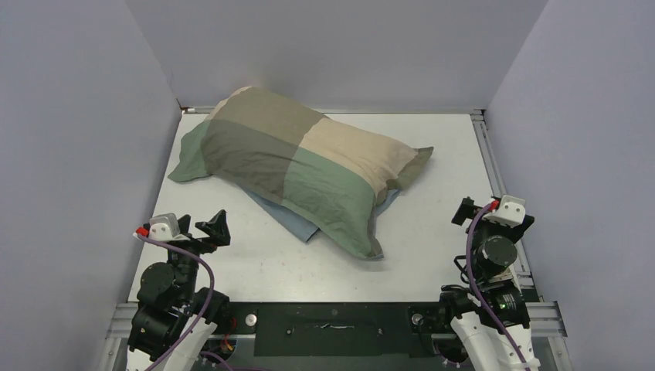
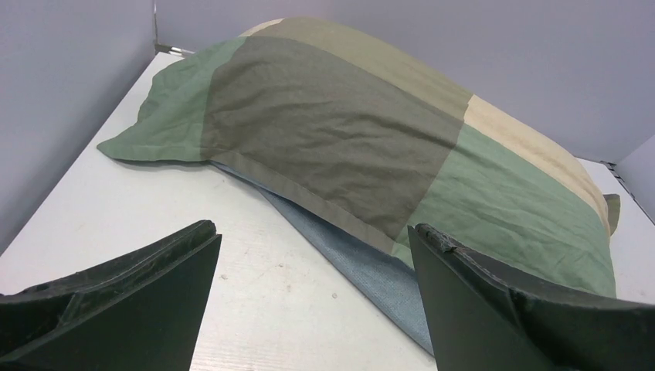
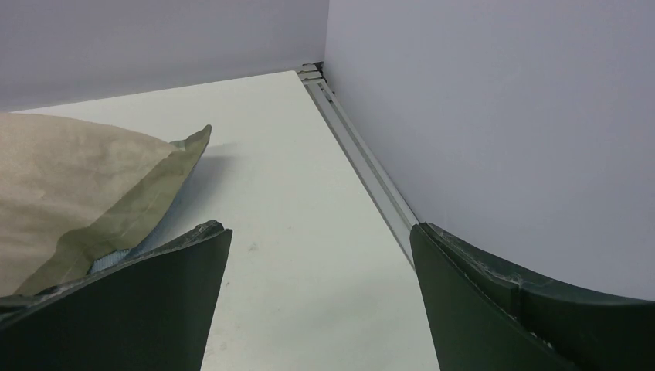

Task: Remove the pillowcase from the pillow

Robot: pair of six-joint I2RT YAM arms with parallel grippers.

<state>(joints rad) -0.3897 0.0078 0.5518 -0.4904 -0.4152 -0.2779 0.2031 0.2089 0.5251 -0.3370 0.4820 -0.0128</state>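
A stuffed pillowcase is lying slantwise across the white tabletop, its left end reaching toward the far left corner and its right end pointing right of centre, as two robot arms are waiting at the near edge. The colour-block face, in olive, green and beige, is facing up. A strip of the blue-grey face is peeking out along the near side, pressed flat against the tabletop under the bulk. The pillow itself is showing nowhere: the case is covering it wholly, and the plump, rounded shape is the only sign of what is filling it. By that look, the removal is not yet begun.

The left pincer is hovering high over the near left of the tabletop, its two fingers spread wide and holding nothing. It is aiming at the near edge of the case, seemingly so that it can close on the loose hem there. The right pincer is likewise gaping and empty, sitting near the right wall and well apart from the cloth, looking past the flat flap at the case's right end. Which end is open cannot be told for certain, though a pale gap is showing at the right end in the right wrist view.

Counted: one pillowcase, one pillow presumed inside it, two arms, two pincers, two fingers on each.
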